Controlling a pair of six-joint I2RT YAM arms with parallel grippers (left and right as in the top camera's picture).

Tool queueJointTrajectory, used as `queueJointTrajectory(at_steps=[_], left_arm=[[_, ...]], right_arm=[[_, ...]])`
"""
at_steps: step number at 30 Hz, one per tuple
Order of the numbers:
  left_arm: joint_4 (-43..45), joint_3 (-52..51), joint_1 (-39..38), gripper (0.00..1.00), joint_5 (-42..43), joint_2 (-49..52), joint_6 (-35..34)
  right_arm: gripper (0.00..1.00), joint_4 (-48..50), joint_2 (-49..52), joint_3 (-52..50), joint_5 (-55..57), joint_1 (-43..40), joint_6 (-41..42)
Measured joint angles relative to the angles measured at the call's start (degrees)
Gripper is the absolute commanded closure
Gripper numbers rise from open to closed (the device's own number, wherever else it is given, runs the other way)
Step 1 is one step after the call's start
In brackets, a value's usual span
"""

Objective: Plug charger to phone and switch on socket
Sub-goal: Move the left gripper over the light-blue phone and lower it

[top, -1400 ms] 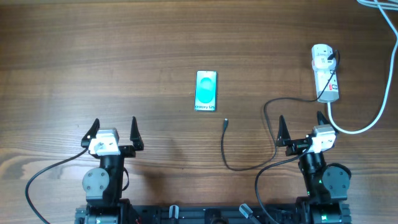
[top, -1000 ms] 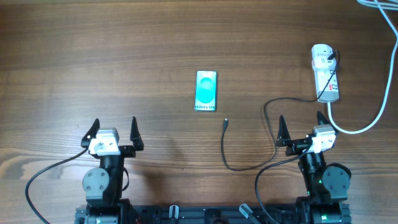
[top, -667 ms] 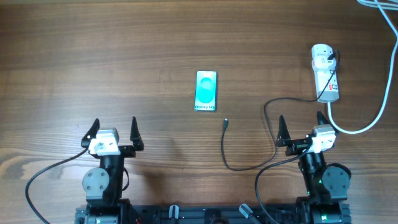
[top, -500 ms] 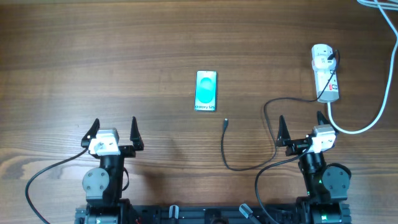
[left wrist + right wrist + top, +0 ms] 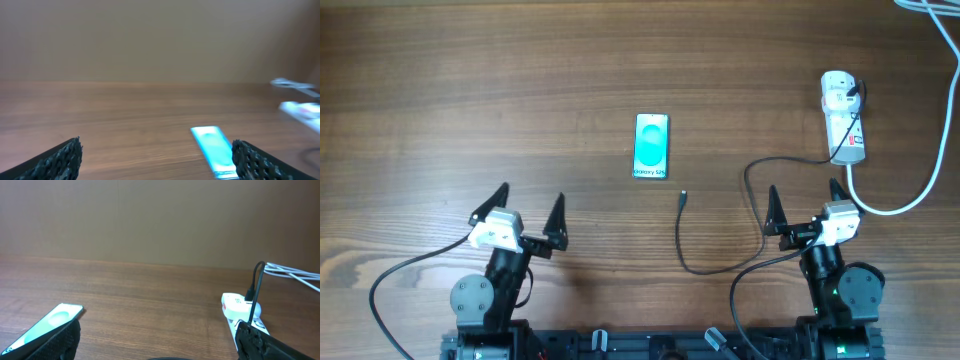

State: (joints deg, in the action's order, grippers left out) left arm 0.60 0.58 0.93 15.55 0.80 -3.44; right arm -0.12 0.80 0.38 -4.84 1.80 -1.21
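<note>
Both left pincer (image 5: 530, 192) and right pincer (image 5: 804, 188) gape empty; pinch your limp charger (image 5: 680, 235) behind its stiff tip.

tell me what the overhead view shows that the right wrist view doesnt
Only overhead: the left hand, open, and the charger's loose connector tip lying between the hands. Only right wrist: the plain wall behind the table. Both: the phone, the socket with its thick white lead, and the open right hand.

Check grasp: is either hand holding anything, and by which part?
Nothing held. The left hand and right hand are open and empty; the charger lies loose, untouched.
</note>
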Motion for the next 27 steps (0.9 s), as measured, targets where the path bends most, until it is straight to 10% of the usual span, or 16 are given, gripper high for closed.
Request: queueJointTrajectory(at_steps=[11,22,27], left_arm=[[36.3,1.57,0.0,0.0,11.72,0.0,-15.87],[-20.98,51.47,0.0,0.0,8.41,25.14,-16.63],[-26.34,63.43,0.0,0.01,16.37,39.78,-16.68]], right_arm=[[0.0,0.0,0.0,0.0,0.0,0.0,-0.02],[0.0,0.02,-0.02,0.0,0.0,0.0,-0.02],[0.0,-0.02,-0.02,0.0,0.0,0.0,0.0]])
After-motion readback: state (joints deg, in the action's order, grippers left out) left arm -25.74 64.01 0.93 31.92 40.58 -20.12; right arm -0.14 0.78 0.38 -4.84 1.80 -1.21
